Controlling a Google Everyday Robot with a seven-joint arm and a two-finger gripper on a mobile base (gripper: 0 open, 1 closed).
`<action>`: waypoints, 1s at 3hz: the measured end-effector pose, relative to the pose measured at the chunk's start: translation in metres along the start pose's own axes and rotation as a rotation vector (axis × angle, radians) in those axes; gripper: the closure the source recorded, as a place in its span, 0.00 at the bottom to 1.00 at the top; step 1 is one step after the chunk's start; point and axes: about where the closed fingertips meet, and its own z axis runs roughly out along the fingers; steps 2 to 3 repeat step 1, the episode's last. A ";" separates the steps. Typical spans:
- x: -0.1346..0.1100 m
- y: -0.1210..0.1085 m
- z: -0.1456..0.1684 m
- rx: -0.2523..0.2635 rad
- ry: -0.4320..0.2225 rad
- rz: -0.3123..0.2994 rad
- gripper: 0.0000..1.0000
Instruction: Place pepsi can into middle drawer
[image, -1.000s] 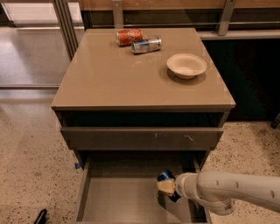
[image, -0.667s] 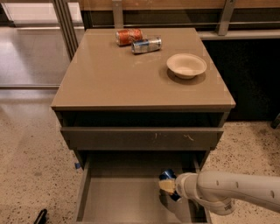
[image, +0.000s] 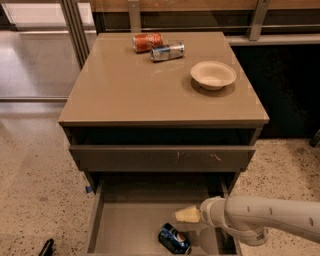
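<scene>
Pincer (image: 186, 215): sits low on the right side of the open middle drawer (image: 127, 227), pointing left, just above the drawer floor. It holds nothing. Wide or narrow: cannot tell from this angle. The pale arm (image: 270, 217) enters from the right edge.

Camera view, task item: the pepsi can (image: 174, 238) lies on its side on the drawer floor, near the front and right of centre. It is just below and left of the pincer, apart from it and not touching. The logo faces up.

Camera view, rest: the drawer above shows a closed, scratched front panel (image: 162, 158). On the table (image: 145, 90), at the back, an orange-red can (image: 147, 42) and a silver-and-blue can (image: 167, 51) lie on their sides close together. A shallow cream bowl (image: 213, 75) stands to their right, well apart from them.

Step in hand (judgement): the can is in the drawer and free, so placement looks done and this is the retreat stage.

Next move (judgement): lift the pincer up and back, clear of the right drawer wall and the overhanging panel. Do not nudge the can, since a can on its side rolls easily.
</scene>
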 end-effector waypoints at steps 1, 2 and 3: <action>0.000 0.000 0.000 0.000 0.000 0.000 0.00; 0.000 0.000 0.000 0.000 0.000 0.000 0.00; 0.000 0.000 0.000 0.000 0.000 0.000 0.00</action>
